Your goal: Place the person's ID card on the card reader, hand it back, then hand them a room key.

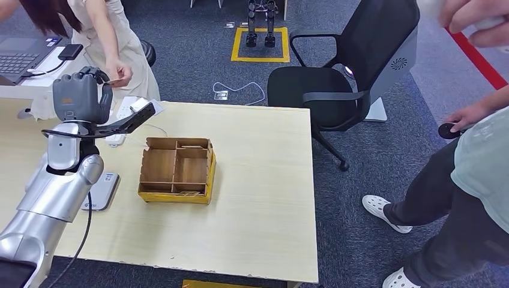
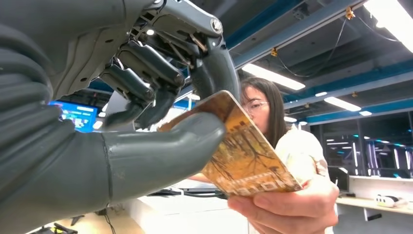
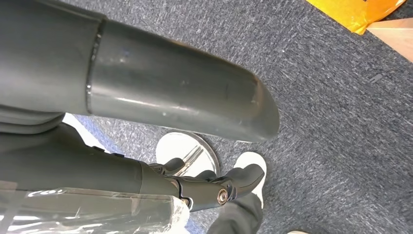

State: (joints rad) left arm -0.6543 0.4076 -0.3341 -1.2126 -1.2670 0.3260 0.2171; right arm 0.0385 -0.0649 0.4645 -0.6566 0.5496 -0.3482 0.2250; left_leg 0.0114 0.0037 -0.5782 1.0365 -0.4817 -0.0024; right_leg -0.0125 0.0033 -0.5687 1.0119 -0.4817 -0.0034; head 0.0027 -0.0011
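Note:
My left hand (image 1: 81,96) is raised above the table's far left corner. Its thumb (image 2: 160,153) and fingers pinch a card (image 2: 243,151) printed with an orange-brown tree picture. A person's hand (image 2: 287,207) holds the card's other end; this person (image 1: 105,30) sits behind the table, reaching to my hand with the card (image 1: 111,83) between us. The grey card reader (image 1: 101,191) lies flat on the table beside my left forearm. My right hand (image 3: 204,185) hangs beside my body over the carpet, holding nothing, thumb (image 3: 170,92) away from the fingers.
A yellow cardboard box (image 1: 177,170) with several compartments sits mid-table (image 1: 264,198). A black office chair (image 1: 348,66) stands behind the table's right end. Another person (image 1: 474,180) stands at the right. A laptop (image 1: 18,57) sits on a desk at far left.

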